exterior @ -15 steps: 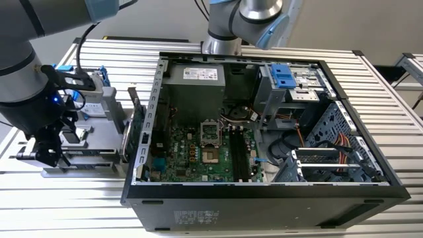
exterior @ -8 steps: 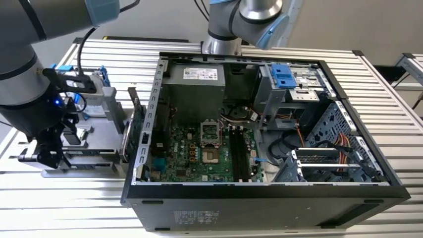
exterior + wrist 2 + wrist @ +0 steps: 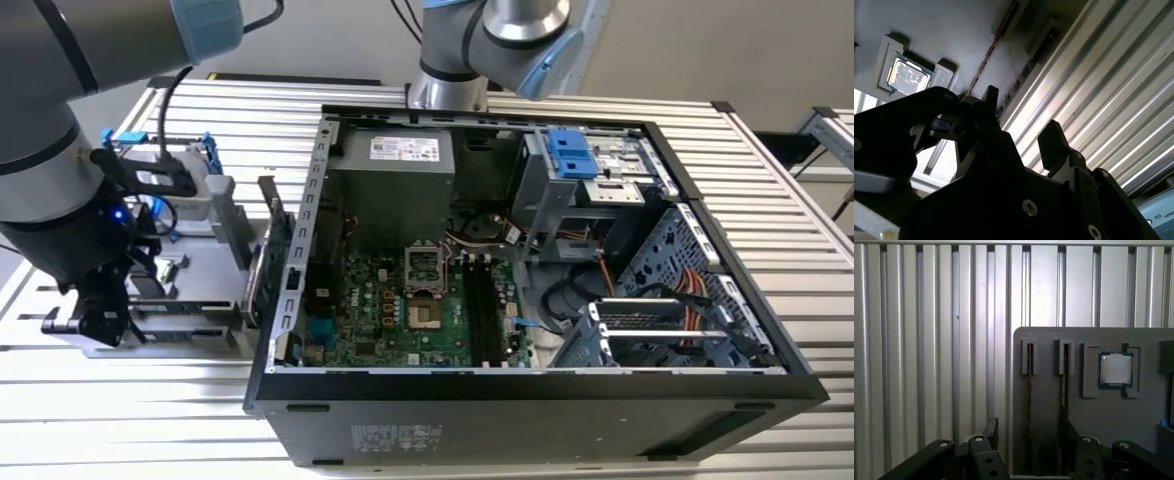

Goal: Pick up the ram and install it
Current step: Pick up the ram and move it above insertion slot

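Two ram sticks stand on edge in slots of a grey holder plate; one ram lies in line with the gap between my fingers, the other ram runs just beside one finger. My gripper hangs open a little above them, with nothing gripped. In the second wrist view the gripper is open over the same thin ram edge. In the exterior view the gripper hovers over the holder at the exterior view's left of the open computer case, whose dark ram slots lie on the motherboard.
A processor chip sits in a recess of the holder beside the sticks. A green card with a metal bracket stands between holder and case. A drive in a blue frame stands behind my wrist. Ribbed aluminium table surrounds everything.
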